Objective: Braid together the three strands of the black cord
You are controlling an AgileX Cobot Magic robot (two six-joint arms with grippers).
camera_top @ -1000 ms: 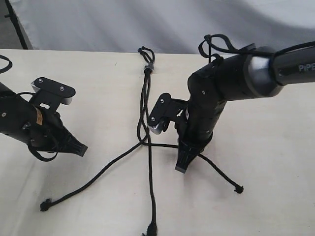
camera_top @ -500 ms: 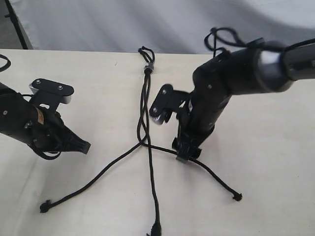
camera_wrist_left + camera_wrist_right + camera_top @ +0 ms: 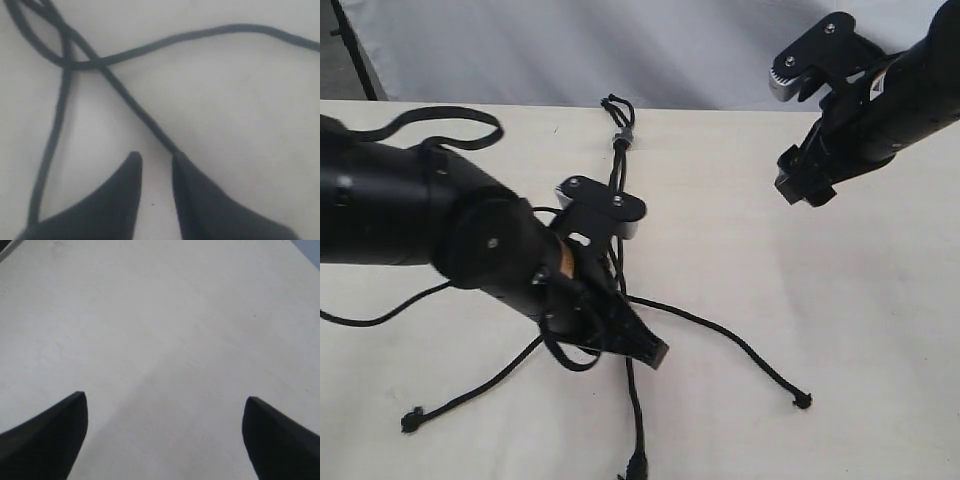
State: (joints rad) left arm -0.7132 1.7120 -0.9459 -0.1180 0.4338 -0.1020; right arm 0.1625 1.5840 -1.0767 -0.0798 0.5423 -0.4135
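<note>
The black cord lies on the table, its grey band (image 3: 621, 136) at the far end. Its three strands fan out from a crossing (image 3: 75, 62): the left strand (image 3: 480, 390), the middle strand (image 3: 634, 420) and the right strand (image 3: 740, 345). My left gripper (image 3: 655, 353) is low over the table just past the crossing, above the middle strand. Its jaws (image 3: 155, 161) stand a little apart with bare table between them. One strand (image 3: 130, 100) runs up to the tip of one finger (image 3: 181, 167). My right gripper (image 3: 803, 188) hangs raised at the far right, open and empty (image 3: 165, 405).
The left arm's glossy cables (image 3: 440, 122) loop over the table beside the arm. A white cloth backdrop (image 3: 620, 40) closes the far side. The knotted strand tips lie near the front edge (image 3: 410, 420) (image 3: 803, 400).
The left arm swung right to the cord's crossing and its jaws parted. The right gripper let go of the right strand, opened wide and rose away to the far right.
</note>
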